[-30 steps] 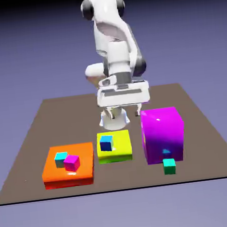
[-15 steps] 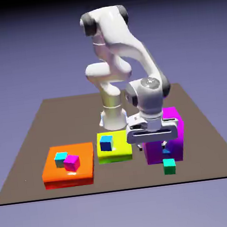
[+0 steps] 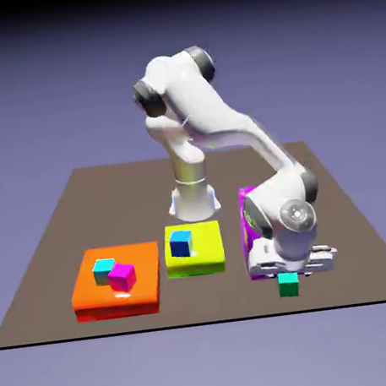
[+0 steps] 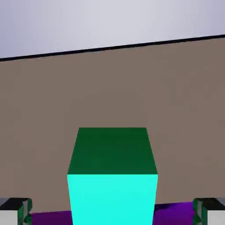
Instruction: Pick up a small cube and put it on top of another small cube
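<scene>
Orange comes first on the exterior view's left: we see an orange slab (image 3: pixel 116 282) on the brown table (image 3: pixel 50 248) carrying a teal-topped cube (image 3: pixel 104 270) touching a magenta cube (image 3: pixel 122 277). Beside it, a yellow-green slab (image 3: pixel 195 251) bears a dark-blue cube (image 3: pixel 180 244). Further right, the arm hides much of the big purple block (image 3: pixel 248 215). Our pincer (image 4: pixel 112 213) stands wide open, its fingertips (image 4: pixel 15 210) apart from the small green cube (image 3: pixel 288 284) between them, which rests on the table just before the purple block.
</scene>
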`<state>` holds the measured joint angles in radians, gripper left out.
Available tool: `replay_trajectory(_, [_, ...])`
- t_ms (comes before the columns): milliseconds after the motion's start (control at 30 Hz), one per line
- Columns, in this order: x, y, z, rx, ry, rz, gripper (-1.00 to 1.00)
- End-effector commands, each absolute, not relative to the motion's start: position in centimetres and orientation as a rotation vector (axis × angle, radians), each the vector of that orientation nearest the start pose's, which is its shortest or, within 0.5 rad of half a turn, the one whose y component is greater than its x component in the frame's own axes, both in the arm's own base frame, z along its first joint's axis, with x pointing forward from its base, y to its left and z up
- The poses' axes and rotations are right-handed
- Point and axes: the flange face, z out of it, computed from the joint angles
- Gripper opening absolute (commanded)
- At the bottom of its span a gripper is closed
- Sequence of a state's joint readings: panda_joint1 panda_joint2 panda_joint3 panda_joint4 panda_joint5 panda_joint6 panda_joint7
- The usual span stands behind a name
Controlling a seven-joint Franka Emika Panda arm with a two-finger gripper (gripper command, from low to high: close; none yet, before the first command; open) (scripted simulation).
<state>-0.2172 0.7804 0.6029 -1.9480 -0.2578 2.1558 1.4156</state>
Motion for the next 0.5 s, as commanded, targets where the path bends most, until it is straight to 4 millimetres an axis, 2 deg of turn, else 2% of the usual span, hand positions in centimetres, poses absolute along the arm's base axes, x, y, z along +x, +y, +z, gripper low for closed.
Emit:
replay_trajectory(0, [51.8,21.3,11.2,-2.904,1.383,0.740,-1.00])
replay_trajectory(33, [51.8,21.3,11.2,-2.904,1.383,0.740,-1.00])
replay_trajectory(133, [53.9,21.1,17.1,-2.904,1.383,0.740,-1.00])
replay_trajectory(167, [54.4,19.1,17.8,-2.844,1.488,0.742,-1.00])
replay_trajectory(300, [55.4,8.3,19.5,-2.436,2.018,0.733,-1.00])
replay_trajectory(400, [54.8,0.1,21.2,-2.045,2.348,0.705,-1.00])
replay_trajectory(467, [53.8,-5.4,22.5,-1.752,2.526,0.678,-1.00])
